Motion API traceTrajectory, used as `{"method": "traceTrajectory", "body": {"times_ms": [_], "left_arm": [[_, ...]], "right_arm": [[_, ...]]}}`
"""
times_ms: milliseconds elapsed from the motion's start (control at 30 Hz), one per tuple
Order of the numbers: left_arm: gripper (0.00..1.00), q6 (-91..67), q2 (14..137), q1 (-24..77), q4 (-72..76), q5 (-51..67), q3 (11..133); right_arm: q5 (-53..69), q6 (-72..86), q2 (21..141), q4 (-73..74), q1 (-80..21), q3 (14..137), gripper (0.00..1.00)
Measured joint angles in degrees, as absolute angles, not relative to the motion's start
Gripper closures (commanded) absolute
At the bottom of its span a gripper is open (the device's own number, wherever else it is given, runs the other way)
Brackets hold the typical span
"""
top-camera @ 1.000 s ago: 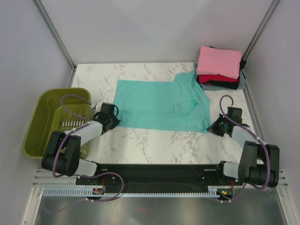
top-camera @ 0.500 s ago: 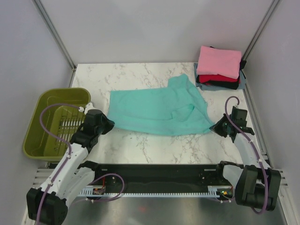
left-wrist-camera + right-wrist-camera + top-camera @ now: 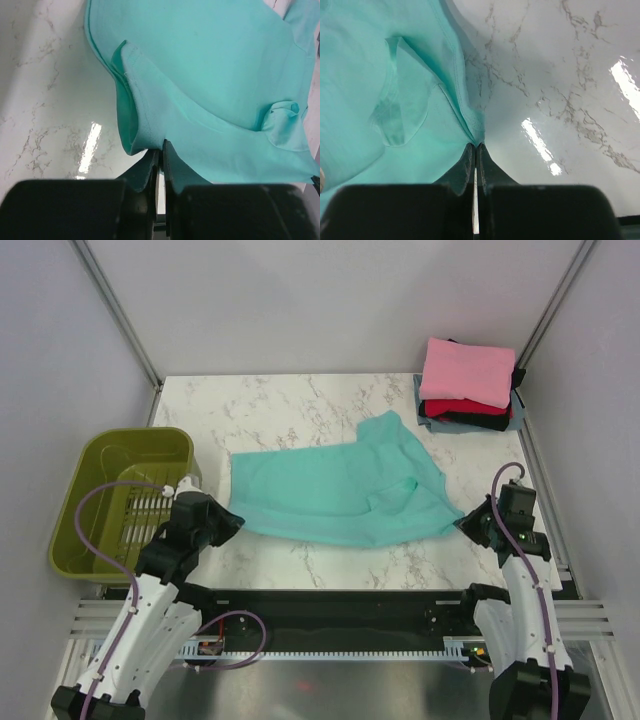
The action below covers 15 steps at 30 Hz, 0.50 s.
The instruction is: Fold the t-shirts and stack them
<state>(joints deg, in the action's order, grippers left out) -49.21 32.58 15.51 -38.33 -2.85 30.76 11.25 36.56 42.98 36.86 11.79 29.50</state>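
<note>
A teal t-shirt [image 3: 340,490] lies spread on the marble table, one sleeve pointing to the far right. My left gripper [image 3: 235,521] is shut on its near-left corner, and in the left wrist view [image 3: 161,145] the hem curls up out of the closed fingertips. My right gripper [image 3: 462,523] is shut on the near-right corner, where the cloth [image 3: 420,100] bunches into a point at the tips [image 3: 475,145]. A stack of folded t-shirts [image 3: 468,380], pink on top with red, black and grey-blue under it, sits at the far right corner.
An olive-green plastic basket [image 3: 75,510] stands at the left edge of the table, close to my left arm. Bare marble [image 3: 290,400] runs behind the shirt. Grey walls and metal posts close in the table on three sides.
Both grippers have drawn back toward the near edge and apart, dragging the teal shirt with them. Its near edge now sits closer to the arm bases and is stretched wider.
</note>
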Motion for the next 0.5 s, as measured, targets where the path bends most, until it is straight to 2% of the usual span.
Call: {"method": "traceTrajectory", "body": {"times_ms": [100,133,167,200,233,267,300,333,367,467,500], "left_arm": [[0.81,-49.74,32.67,15.51,-39.09,-1.91,30.65],[0.73,-49.91,32.67,15.55,-39.33,-1.32,30.61],[0.68,-50.02,32.64,15.62,-39.51,-0.91,30.61],[0.58,-50.28,32.62,15.66,-39.70,-0.27,30.61],[0.53,-50.43,32.58,15.77,-40.01,0.58,30.61],[0.50,-50.76,32.51,15.81,-40.53,1.63,30.63],[0.42,-51.03,32.34,15.86,-41.10,2.57,30.63],[0.40,-51.18,32.05,15.86,-41.87,3.77,30.72],[0.40,-51.24,31.70,15.88,-42.68,4.75,30.92],[0.39,-50.94,31.09,15.88,-45.25,6.48,32.58],[0.42,-50.65,31.03,15.88,-45.76,6.81,33.45]], "right_arm": [[9.93,37.58,38.63,40.51,11.79,29.52,1.00],[9.56,37.93,36.99,41.76,11.79,29.52,1.00],[9.19,38.28,35.48,42.92,11.79,29.50,0.90],[8.97,38.79,33.98,44.03,11.79,29.50,0.80],[8.91,39.18,32.60,45.15,11.79,29.50,0.48],[8.88,39.62,31.46,45.98,11.79,29.50,0.33],[8.91,39.66,30.17,46.96,11.79,29.50,0.23],[9.06,39.77,29.04,48.01,11.79,29.50,0.17],[9.21,39.55,28.21,48.99,11.79,29.52,0.13],[10.24,39.27,27.18,51.27,11.79,29.67,0.11],[10.44,39.24,27.22,51.79,11.79,29.87,0.11]]}}
